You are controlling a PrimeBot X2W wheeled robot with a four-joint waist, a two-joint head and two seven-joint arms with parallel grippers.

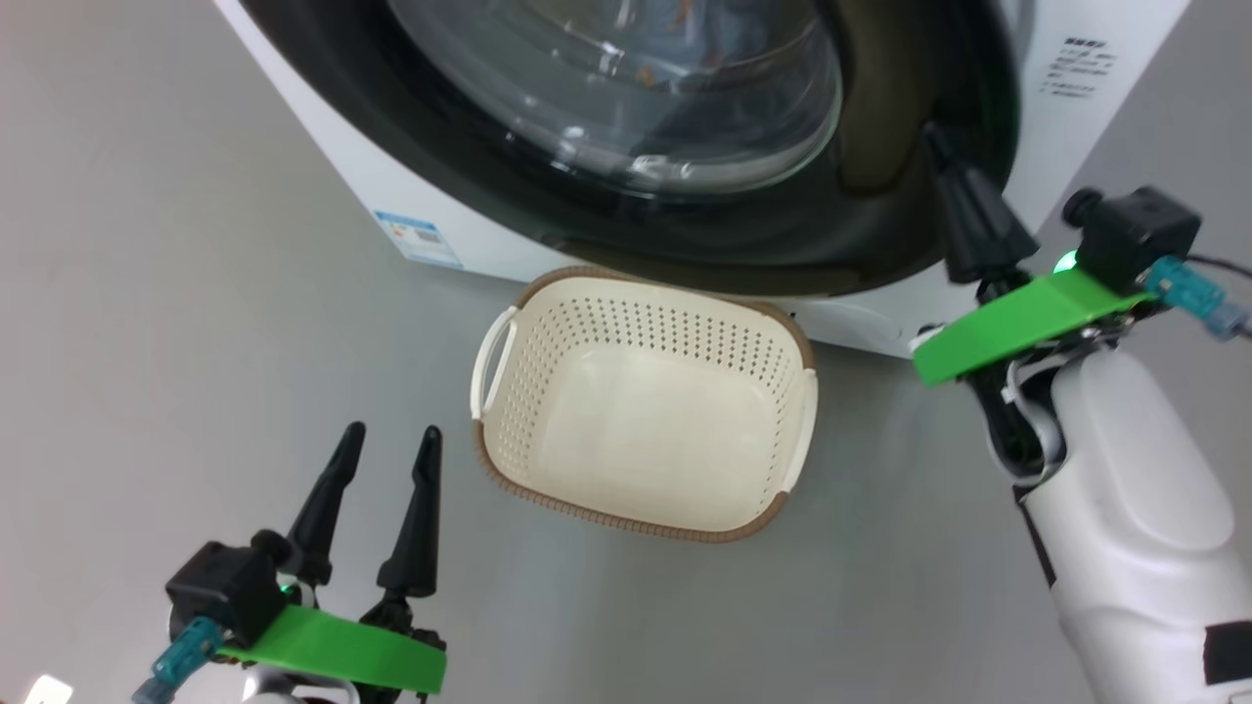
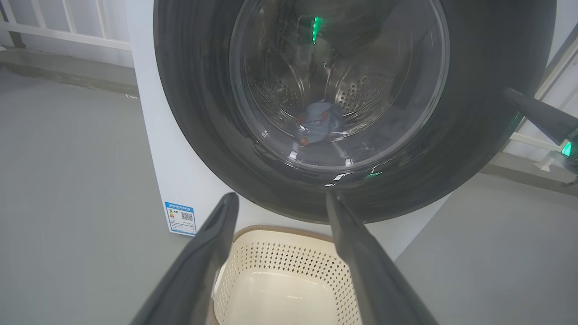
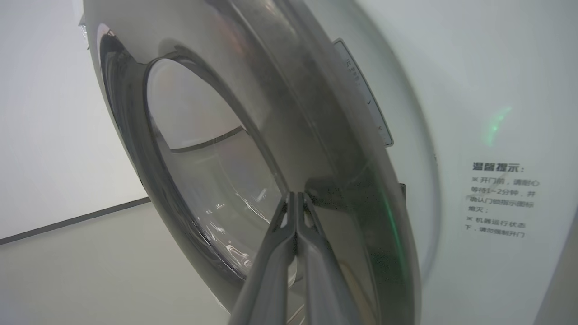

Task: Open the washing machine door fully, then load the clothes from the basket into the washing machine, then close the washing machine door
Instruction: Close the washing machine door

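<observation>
The washing machine [image 1: 1105, 137] fills the top of the head view, and its door [image 1: 606, 225], black-rimmed with a bulging glass bowl, lies against or very near the front. My right gripper [image 1: 934, 132] is shut with its tips on the door's right rim [image 3: 343, 189], nothing between them. Through the glass, the light blue clothes [image 2: 318, 122] lie in the steel drum. The cream basket [image 1: 518, 411] stands on the floor below the door with nothing in it. My left gripper [image 1: 391, 430] hangs open to the left of the basket, pointing at the door [image 2: 203, 135].
Grey floor [image 1: 147, 342] surrounds the machine and basket. A blue label [image 1: 418, 238] sits low on the machine's front. Printed text [image 3: 501, 198] marks the white front to the right of the door. A white railing [image 2: 67, 31] runs behind the machine's left side.
</observation>
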